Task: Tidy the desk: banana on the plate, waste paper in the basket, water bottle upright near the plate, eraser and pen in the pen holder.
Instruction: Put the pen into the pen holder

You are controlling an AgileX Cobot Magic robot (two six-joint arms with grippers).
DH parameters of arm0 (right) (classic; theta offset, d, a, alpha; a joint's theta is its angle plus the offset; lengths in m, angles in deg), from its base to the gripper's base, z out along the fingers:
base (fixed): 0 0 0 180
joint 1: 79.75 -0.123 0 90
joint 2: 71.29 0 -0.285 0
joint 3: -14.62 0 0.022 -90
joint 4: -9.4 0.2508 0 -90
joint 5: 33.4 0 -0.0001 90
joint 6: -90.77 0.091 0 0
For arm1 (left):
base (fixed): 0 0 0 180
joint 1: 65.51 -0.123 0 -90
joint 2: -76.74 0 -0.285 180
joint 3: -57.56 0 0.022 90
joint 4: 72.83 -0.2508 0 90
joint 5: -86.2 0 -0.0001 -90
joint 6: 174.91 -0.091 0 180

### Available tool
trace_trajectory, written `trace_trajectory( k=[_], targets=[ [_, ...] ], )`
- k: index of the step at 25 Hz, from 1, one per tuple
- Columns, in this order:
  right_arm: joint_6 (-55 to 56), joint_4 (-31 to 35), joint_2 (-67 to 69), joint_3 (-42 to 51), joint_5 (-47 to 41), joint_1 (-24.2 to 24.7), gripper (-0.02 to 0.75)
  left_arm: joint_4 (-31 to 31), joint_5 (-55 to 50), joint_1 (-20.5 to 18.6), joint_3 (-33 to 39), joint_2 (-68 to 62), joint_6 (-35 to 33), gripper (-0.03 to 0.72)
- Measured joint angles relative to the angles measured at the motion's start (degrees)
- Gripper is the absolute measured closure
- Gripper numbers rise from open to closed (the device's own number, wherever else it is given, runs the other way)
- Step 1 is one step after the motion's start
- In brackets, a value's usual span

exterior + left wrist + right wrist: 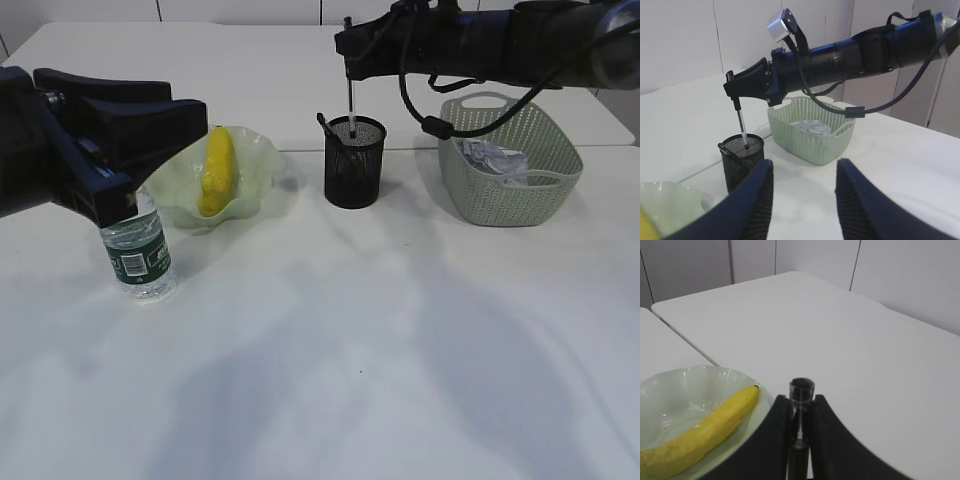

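The right gripper (349,62) is held high over the pen holder (354,161); its jaws are squeezed tight on the top of a pen (351,110); the pen hangs straight down, and its tip is seen just inside the mouth of the holder; a second dark pen (327,126) is leaned against the holder's rim on the left. In the right wrist view the pen (801,412) is seen pinched between the two black fingers (777,440).

The left gripper (130,130) is kept at the left edge of the desk (330,350), right over the top of the bottle (138,255); its jaws are parted; from these views it cannot be told if the bottle is being gripped, since its cap is hidden behind the gripper. In the left wrist view the two spread fingers (755,205) are shown, with nothing seen between them.

The bottle is stood upright on the desk, just beside the plate (255,165); the banana (217,170) is laid in the plate; the paper (497,160) is found in the basket (510,200); the basket is placed to the right of the holder, a bit apart from it; the holder is set between the plate and the basket. The eraser cannot be made out in any view.
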Motion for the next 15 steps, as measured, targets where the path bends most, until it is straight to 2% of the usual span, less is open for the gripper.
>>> trace_trajectory(
  k=[7, 12, 15],
  targets=[
    [0.0, 0.0, 5.7, -6.0, 1.3, 0.0, 0.671, 0.1, 0.0, 0.0, 0.0, 0.0, 0.0, 0.390],
    [0.1, 0.0, 6.6, -6.6, 1.6, 0.0, 0.668, 0.1, 0.0, 0.0, 0.0, 0.0, 0.0, 0.390],
    [0.3, 0.0, 6.6, -6.7, 1.6, 0.0, 0.641, 0.1, 0.0, 0.0, 0.0, 0.0, 0.0, 0.390]
  ],
)
